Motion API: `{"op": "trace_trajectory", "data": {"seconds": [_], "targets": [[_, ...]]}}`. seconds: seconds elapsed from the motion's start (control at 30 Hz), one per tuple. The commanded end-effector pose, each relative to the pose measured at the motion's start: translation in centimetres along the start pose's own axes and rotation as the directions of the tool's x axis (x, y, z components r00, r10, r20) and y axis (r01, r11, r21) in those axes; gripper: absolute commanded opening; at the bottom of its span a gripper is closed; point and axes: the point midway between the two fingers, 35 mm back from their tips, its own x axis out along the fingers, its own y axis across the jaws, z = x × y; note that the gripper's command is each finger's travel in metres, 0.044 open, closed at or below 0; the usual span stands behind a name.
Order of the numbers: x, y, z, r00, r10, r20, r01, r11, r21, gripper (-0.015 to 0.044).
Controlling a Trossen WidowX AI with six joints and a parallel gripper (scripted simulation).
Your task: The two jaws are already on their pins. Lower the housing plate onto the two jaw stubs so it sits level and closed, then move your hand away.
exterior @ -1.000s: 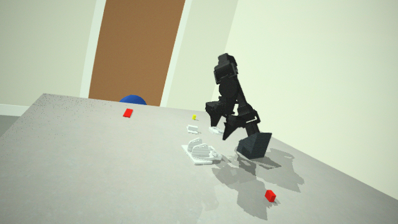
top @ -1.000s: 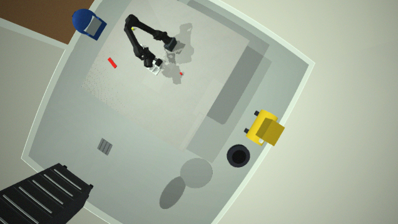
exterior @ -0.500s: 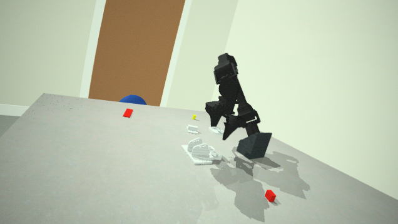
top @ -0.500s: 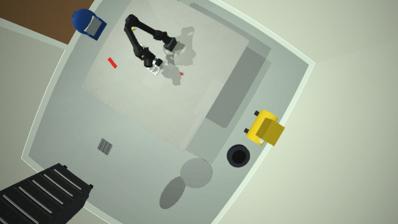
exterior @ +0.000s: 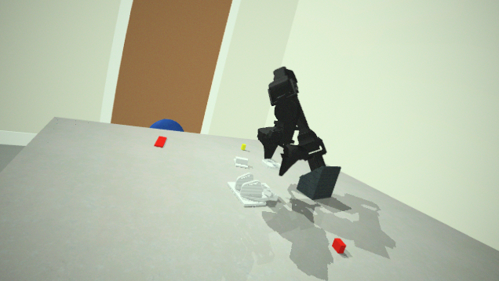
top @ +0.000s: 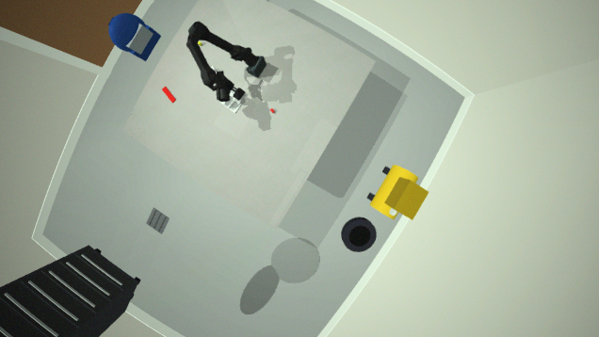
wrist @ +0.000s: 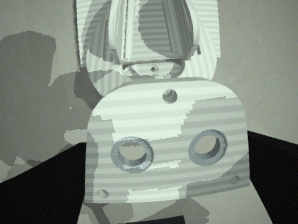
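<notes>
The white housing plate (wrist: 165, 117) (exterior: 271, 163), with two grey-rimmed round holes and a smaller hole, is between my gripper's black fingers. My gripper (wrist: 165, 146) (exterior: 274, 166) is shut on it, one finger at each side edge, and holds it above the table. The white base (exterior: 251, 203) (wrist: 214, 35) (top: 234, 106) lies on the table beyond the plate's rounded edge in the wrist view. Two upright ribbed white jaws (exterior: 252, 188) (wrist: 187, 25) stand on it. The plate is beside the jaws, not over them. The stubs cannot be told clearly.
A small white bracket (exterior: 242, 162) and a yellow cylinder (exterior: 243, 147) (top: 201, 43) lie farther back. A red block (exterior: 339, 246) (top: 273, 111) lies near the front right, and a flat red bar (exterior: 160, 141) (top: 169, 94) at the far left. The dark arm base (exterior: 319, 183) (top: 256, 66) stands at the right.
</notes>
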Motion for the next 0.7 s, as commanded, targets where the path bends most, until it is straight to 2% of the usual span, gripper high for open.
{"op": "trace_trajectory", "data": {"seconds": [0.0, 0.67], "targets": [[0.00, 0.02, -0.02, 1.000, 0.001, -0.001, -0.001, 1.000, -0.002, 0.0351], [-0.02, 0.08, -0.06, 1.000, 0.005, -0.004, -0.005, 1.000, -0.007, 0.0351]]}}
